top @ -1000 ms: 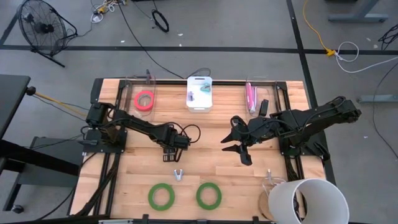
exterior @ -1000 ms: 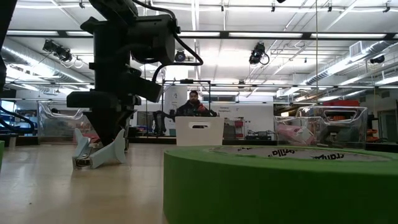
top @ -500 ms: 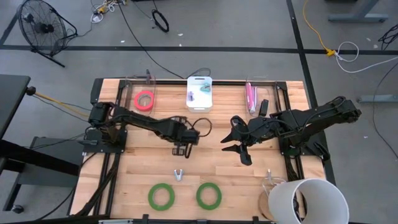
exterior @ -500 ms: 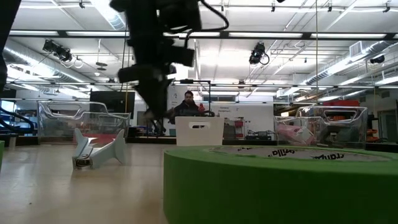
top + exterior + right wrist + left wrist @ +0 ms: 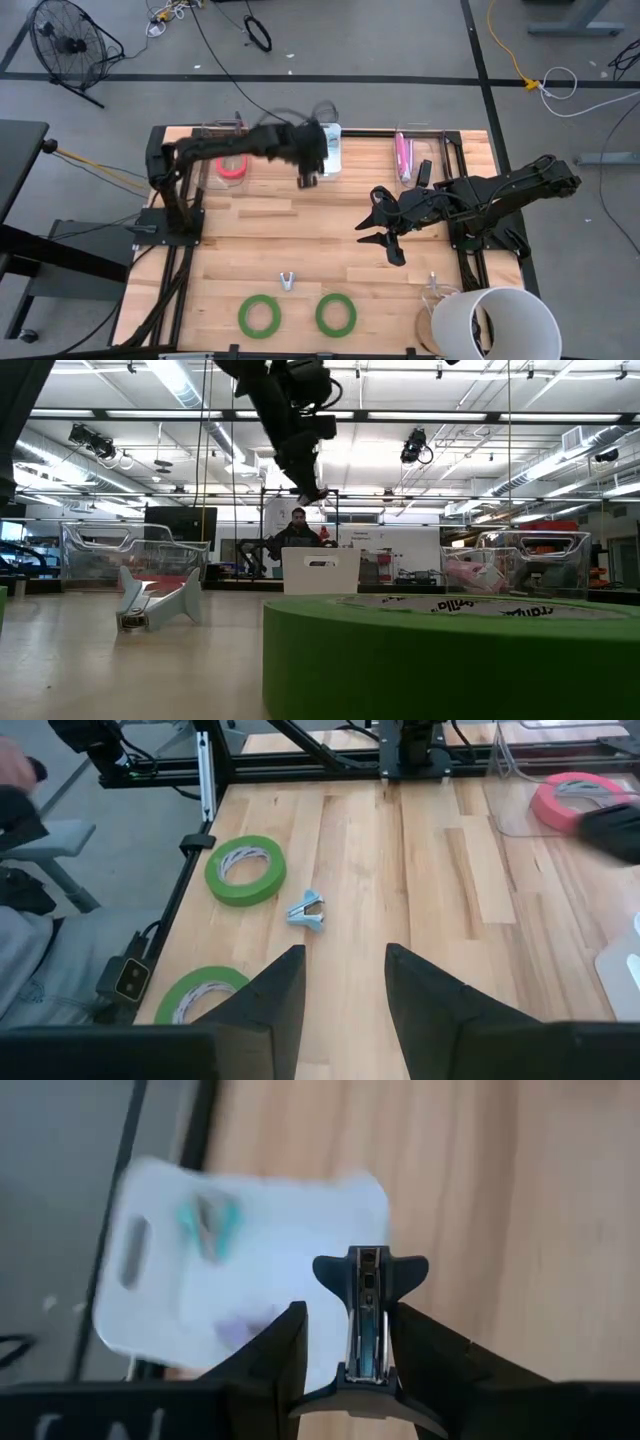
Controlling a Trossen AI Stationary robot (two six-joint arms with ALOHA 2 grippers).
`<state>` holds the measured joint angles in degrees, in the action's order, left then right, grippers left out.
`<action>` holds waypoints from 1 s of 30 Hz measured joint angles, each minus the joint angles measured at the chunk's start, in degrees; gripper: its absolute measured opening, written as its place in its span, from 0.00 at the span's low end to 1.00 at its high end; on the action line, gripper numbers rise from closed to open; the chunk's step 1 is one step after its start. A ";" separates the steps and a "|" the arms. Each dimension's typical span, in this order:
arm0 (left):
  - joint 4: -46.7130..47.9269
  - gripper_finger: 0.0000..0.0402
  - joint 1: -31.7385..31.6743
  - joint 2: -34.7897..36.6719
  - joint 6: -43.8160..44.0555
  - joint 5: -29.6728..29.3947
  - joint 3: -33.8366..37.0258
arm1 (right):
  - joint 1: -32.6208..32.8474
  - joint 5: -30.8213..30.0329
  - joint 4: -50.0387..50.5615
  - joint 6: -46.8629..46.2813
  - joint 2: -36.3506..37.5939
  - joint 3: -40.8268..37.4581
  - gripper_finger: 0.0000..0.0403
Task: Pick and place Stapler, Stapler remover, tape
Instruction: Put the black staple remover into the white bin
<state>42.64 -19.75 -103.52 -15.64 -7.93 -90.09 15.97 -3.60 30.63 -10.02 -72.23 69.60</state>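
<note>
My left gripper [image 5: 306,178] is raised high over the near edge of the white tray [image 5: 325,163] at the table's far middle, shut on a dark staple remover [image 5: 368,1305]. It also shows high up in the low view [image 5: 308,485]. A light blue staple remover [image 5: 287,280] lies on the table, with two green tape rolls [image 5: 259,316] [image 5: 336,314] nearer the front. A red-pink tape roll [image 5: 232,162] and a pink stapler [image 5: 403,155] lie in clear bins at the back. My right gripper [image 5: 385,238] is open and empty at the middle right. My left gripper pinches the dark staple remover by its narrow end [image 5: 347,1370] between its two fingers [image 5: 285,1355], pointing down from above. The remover's winged end [image 5: 370,1268] sticks out past the fingertips. It hangs clear, above the tray's edge.
The white tray holds a teal item [image 5: 210,1220] and a purple one. A big white cylinder [image 5: 495,322] stands at the front right corner. A person [image 5: 300,532] sits beyond the table's far edge. Bare wood lies in the table's middle.
My left gripper has risen from low over the table's middle and swung toward the far edge, over the white tray, carrying the dark staple remover. The light blue staple remover has stayed where it was.
</note>
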 joint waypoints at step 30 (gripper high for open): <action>-15.70 0.36 -13.79 -10.80 16.54 12.10 -0.67 | 0.00 -0.07 0.72 0.87 0.00 0.00 0.34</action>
<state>26.94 -33.54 -114.32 0.90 4.16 -90.76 15.97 -3.66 31.35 -9.15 -72.23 69.60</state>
